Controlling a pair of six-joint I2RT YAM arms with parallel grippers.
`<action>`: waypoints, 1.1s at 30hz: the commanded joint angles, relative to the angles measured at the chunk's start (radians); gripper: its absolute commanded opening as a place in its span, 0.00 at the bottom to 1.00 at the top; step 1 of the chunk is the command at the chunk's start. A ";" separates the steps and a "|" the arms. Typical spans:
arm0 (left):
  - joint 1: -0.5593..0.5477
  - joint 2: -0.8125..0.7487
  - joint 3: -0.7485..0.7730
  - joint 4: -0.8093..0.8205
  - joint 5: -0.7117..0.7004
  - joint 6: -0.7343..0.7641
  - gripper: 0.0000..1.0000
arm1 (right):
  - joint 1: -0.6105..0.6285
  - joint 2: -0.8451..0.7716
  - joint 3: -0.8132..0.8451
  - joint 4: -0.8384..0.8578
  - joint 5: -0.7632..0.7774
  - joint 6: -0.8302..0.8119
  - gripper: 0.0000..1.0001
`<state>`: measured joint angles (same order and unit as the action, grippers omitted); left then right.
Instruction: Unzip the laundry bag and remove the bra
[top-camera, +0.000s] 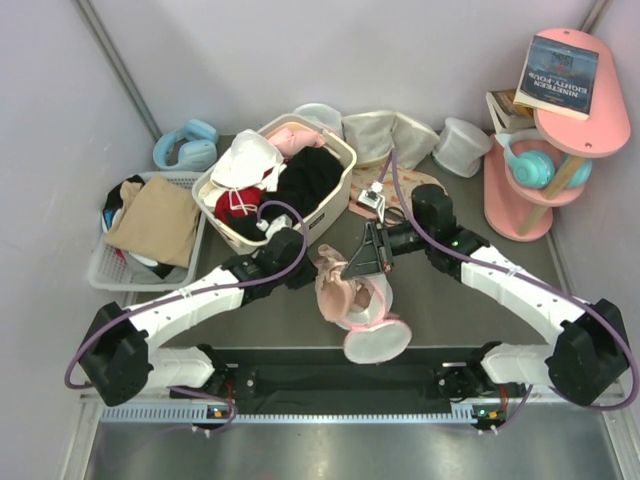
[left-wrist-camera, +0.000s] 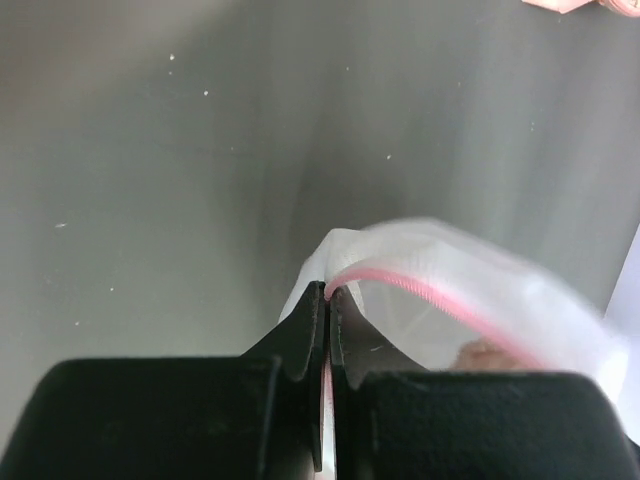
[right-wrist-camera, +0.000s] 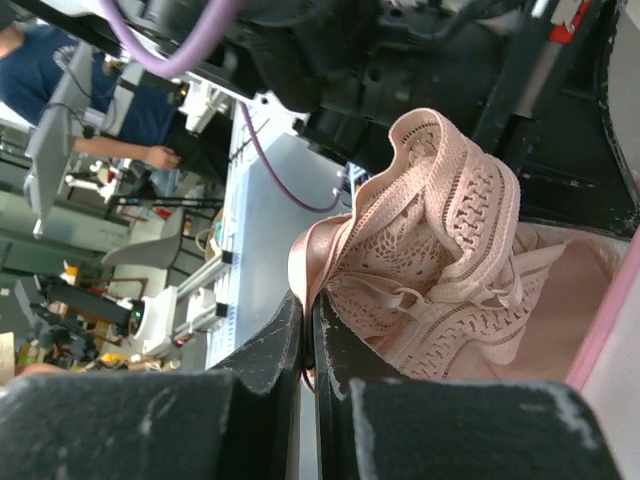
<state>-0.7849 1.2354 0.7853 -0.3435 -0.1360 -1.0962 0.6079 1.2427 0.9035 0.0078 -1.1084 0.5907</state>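
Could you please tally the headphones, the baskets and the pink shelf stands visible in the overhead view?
Headphones: 2
Baskets: 2
Pink shelf stand: 1
Total: 5

My left tool: matt black plastic fingers, edges smooth. It pinches the laundry bag, a sheer, translucent white mesh cloth with a pink corded rim. My right tool: the same black plastic, finish scuffed and flecked with pale scratches. It nips the bra: pale pink cloth, openwork lace with ribbed elastic edging, and a satin strap with a slight sheen. Desk: dark grey, smooth, matt, speckled with light flecks. Basket: cream plastic, dull finish. Book: paper, glossy cover.
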 joint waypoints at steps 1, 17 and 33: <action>0.022 -0.007 -0.021 0.018 -0.017 0.018 0.01 | -0.045 -0.063 0.064 0.138 -0.048 0.072 0.00; 0.038 0.033 -0.014 0.046 -0.013 0.033 0.00 | -0.224 -0.112 0.199 0.359 0.101 0.302 0.00; 0.038 0.039 -0.018 0.061 0.033 0.036 0.00 | -0.223 0.007 0.496 0.131 0.246 0.118 0.00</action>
<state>-0.7521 1.2995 0.7986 -0.3054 -0.1360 -1.0485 0.3962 1.2133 1.2003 0.2539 -0.9321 0.8539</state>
